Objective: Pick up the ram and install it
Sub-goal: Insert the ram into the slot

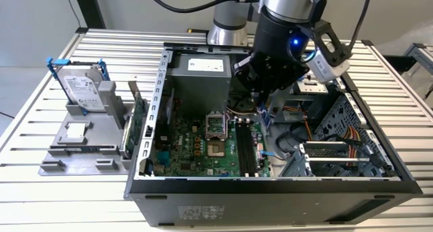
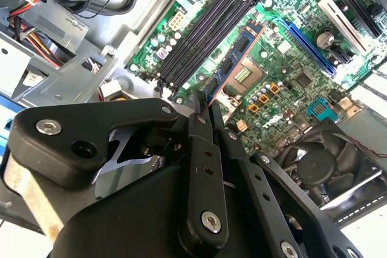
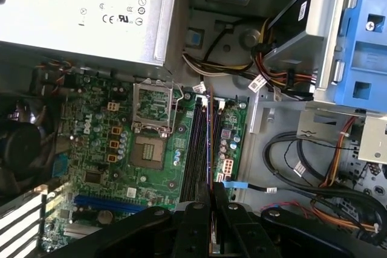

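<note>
My gripper (image 1: 261, 97) hangs inside the open computer case (image 1: 379, 189), above the motherboard (image 1: 196, 146). Its black fingers (image 3: 195, 209) are shut on the ram (image 3: 209, 143), which I see edge-on as a thin dark strip reaching down from the fingertips. In the exterior view the ram (image 1: 265, 113) hangs upright just above the far end of the black memory slots (image 1: 246, 152). In the first wrist view the strip runs along the memory slots (image 3: 196, 149), between two of them. In the second wrist view the gripper (image 2: 203, 104) is closed, with the memory slots (image 2: 205, 28) beyond it.
A silver power supply (image 1: 203, 80) stands behind the board, and a drive cage (image 1: 325, 158) with cable bundles (image 1: 297, 141) lies toward the exterior view's right. On the grey fixture (image 1: 81, 141) outside the case are a hard drive in blue rails (image 1: 84, 87) and a green expansion card (image 1: 138, 121).
</note>
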`<action>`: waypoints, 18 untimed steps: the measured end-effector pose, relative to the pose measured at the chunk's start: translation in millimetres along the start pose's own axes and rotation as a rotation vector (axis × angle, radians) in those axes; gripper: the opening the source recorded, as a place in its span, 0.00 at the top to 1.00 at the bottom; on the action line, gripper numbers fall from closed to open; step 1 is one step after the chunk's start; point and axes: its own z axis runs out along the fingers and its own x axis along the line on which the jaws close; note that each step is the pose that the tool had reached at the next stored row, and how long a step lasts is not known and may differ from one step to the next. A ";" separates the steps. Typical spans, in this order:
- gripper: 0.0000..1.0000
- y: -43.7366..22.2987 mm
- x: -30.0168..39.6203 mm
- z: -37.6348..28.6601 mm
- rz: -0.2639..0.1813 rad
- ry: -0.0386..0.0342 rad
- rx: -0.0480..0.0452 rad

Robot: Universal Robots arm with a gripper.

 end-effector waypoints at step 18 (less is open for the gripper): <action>1.00 0.5 -0.2 13.0 0.000 0.0000 0.0012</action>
